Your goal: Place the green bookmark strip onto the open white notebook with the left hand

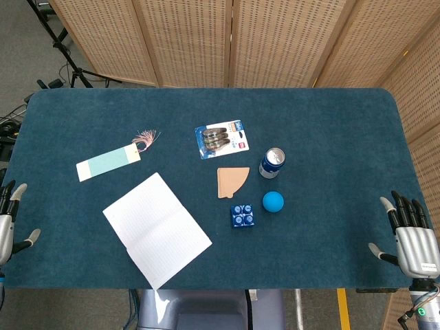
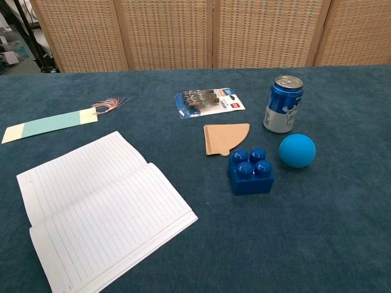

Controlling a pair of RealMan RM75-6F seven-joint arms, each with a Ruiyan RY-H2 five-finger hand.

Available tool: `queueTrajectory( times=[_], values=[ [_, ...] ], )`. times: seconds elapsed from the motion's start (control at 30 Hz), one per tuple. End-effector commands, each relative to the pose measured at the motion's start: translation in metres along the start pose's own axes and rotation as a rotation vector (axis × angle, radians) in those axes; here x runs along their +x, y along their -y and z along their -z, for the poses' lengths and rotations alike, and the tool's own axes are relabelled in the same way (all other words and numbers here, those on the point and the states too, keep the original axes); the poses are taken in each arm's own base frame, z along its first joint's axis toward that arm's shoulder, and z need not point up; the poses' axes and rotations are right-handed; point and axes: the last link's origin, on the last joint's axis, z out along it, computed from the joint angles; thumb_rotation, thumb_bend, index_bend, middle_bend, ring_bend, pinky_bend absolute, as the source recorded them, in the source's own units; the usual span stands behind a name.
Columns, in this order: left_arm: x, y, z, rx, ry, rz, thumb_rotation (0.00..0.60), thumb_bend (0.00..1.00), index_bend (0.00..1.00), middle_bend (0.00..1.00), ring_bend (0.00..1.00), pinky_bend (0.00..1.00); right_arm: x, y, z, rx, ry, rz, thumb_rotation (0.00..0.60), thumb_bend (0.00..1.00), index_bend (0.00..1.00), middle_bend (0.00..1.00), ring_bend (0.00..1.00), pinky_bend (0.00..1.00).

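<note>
Waiting at the table's near-left edge, the left hand (image 1: 9, 223) holds nothing, its fingers apart, so by my reading the task has not begun and the reach is the step at hand. The bookmark (image 1: 108, 162) lies flat on the cloth just beyond the notebook (image 1: 157, 229), apart from it, tassel pointing away; the next move calls for pinching up a thin, flat strip. At the far right, the right hand (image 1: 413, 240) rests empty, fingers apart.
</note>
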Motion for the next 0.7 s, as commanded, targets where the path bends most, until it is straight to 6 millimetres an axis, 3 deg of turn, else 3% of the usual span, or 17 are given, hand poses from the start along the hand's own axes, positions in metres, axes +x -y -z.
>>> queueTrajectory(
  times=[0.03,0.43,0.7],
  values=[
    [0.01,-0.005,-0.007,-0.006,-0.004,0.003,0.6,0.21,0.04,0.0,0.0,0.0,0.001,0.0,0.0,0.002,-0.005,-0.005,0.6,0.19,0.07,0.0,0.0,0.02],
    [0.037,-0.031,-0.067,-0.013,0.119,0.047,0.6,0.21,0.12,0.0,0.0,0.0,0.004,-0.001,0.002,0.02,-0.005,-0.033,0.6,0.19,0.07,0.0,0.0,0.02],
    [0.048,-0.041,-0.125,0.06,0.2,0.099,0.6,0.2,0.2,0.0,0.0,0.0,0.006,-0.002,0.002,0.028,-0.006,-0.053,0.6,0.19,0.07,0.0,0.0,0.02]
  ],
)
